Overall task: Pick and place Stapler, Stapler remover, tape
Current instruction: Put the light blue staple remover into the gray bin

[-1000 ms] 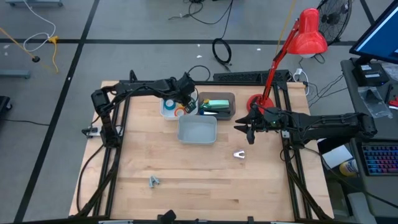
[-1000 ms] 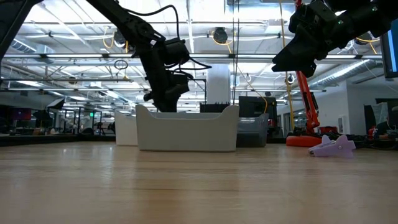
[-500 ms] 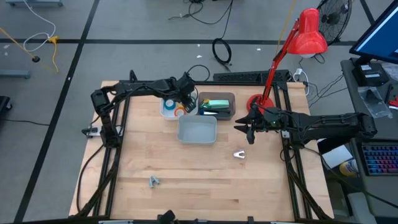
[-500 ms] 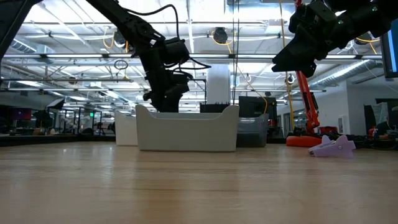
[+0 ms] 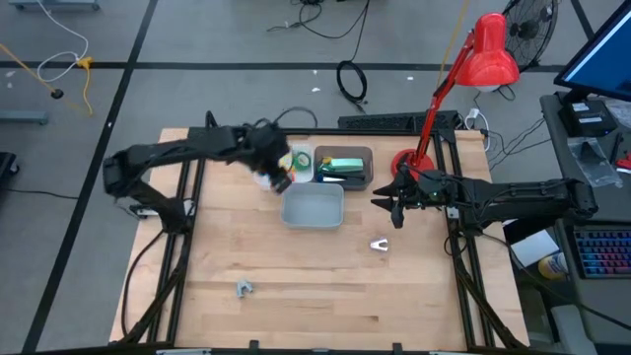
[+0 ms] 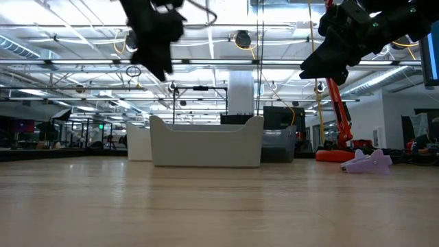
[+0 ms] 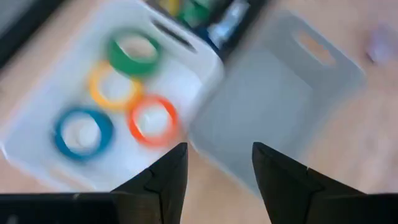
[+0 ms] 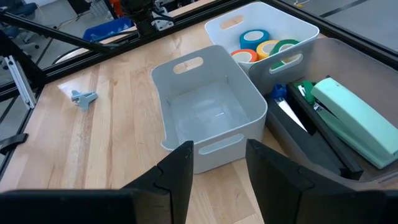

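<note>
Over the white tray (image 7: 37, 155), left pincer (image 7: 214, 165) spread, empty; four tape rolls (image 7: 152, 119) unpicked. Next: move to a staple remover, pinch it.

Open-plan robotics lab, ceiling trusses (image 6: 226, 65)

Quick count: four tape rolls in the white bin (image 7: 37, 112), one each green (image 7: 134, 52), yellow (image 7: 114, 87), orange-red (image 7: 152, 119) and blue (image 7: 82, 132). Three bins total, the white one, an empty grey one (image 8: 205, 118) and a dark one (image 8: 323, 168) holding one mint stapler (image 8: 354, 124). Two staple removers (image 5: 381, 244) (image 5: 244, 288) out on the table (image 5: 315, 296), plus one red lamp (image 5: 473, 69).
</note>
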You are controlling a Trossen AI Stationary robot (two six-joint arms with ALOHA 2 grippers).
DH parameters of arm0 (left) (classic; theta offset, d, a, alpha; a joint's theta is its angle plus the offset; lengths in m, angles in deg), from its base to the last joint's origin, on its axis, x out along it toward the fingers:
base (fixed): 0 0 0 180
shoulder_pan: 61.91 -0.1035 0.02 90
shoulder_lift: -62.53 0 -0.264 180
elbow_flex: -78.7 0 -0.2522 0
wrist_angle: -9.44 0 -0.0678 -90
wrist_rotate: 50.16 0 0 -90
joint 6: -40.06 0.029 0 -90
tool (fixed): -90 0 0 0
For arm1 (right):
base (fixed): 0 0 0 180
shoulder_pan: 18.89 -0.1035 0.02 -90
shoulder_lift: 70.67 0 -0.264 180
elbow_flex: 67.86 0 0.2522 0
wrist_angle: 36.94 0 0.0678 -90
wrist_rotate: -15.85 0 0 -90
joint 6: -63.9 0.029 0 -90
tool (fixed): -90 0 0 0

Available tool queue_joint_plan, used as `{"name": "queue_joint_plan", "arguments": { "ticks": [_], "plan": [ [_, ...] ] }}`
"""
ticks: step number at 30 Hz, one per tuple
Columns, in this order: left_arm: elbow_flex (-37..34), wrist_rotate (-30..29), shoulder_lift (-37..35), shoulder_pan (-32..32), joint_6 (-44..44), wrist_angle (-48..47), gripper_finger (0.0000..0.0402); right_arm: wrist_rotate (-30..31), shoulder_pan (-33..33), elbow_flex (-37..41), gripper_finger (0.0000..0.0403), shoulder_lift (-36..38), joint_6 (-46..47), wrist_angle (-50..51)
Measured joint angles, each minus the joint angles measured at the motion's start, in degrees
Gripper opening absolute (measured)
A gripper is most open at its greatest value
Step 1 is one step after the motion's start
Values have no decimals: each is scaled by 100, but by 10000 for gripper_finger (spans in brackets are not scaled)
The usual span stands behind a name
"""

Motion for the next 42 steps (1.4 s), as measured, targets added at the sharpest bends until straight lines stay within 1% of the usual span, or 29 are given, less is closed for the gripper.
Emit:
{"name": "queue_joint_plan", "arguments": {
  "ticks": [4, 9, 12, 14, 16, 18, 20, 22, 26, 30, 32, 34, 37, 40, 42],
  "plan": [
    [0, -143, -470, 909, -377, -826, 179, -1, 0, 0, 139, 0, -27, -20],
    [0, -798, -659, 2092, -967, -1553, 179, -2, 0, -2, 139, 0, 27, -24],
    [-38, -1102, -661, 2731, -1162, -1738, 179, -2, -1, 0, 139, 1, 30, -22],
    [-172, -1138, -661, 3103, -1198, -1794, 179, -2, -1, 0, 139, 1, 30, -23],
    [-363, -1134, -655, 3435, -1418, -1901, 179, -2, 0, 0, 139, 0, 33, -22],
    [-587, -1091, -657, 3724, -2000, -1950, 179, -2, -2, 0, 139, 1, 131, -23],
    [-847, -873, -655, 3997, -2689, -1929, 180, -2, 0, 0, 139, 1, 292, -22],
    [-1118, -658, -655, 4289, -3445, -1788, 179, -2, 0, 0, 139, 0, 415, -23],
    [-1690, -159, -653, 4756, -4900, -1203, 179, -2, 0, 0, 139, 0, 480, -22],
    [-2174, 574, -653, 5129, -6337, -540, 180, -2, 0, 0, 139, 0, 481, -22],
    [-2422, 799, -653, 5279, -7133, -99, 179, -2, 0, 0, 139, 0, 480, -22],
    [-2663, 883, -653, 5407, -7891, 389, 179, -2, 0, 0, 139, 2, 482, -22],
    [-2945, 854, -653, 5568, -8680, 988, 179, -2, -1, 0, 139, 0, 481, -22],
    [-3131, 728, -653, 5687, -9308, 1543, 179, -2, 0, 0, 139, 1, 482, -22],
    [-3147, 680, -653, 5768, -9602, 1656, 179, -2, 0, 0, 139, 0, 481, -22]
  ]
}}
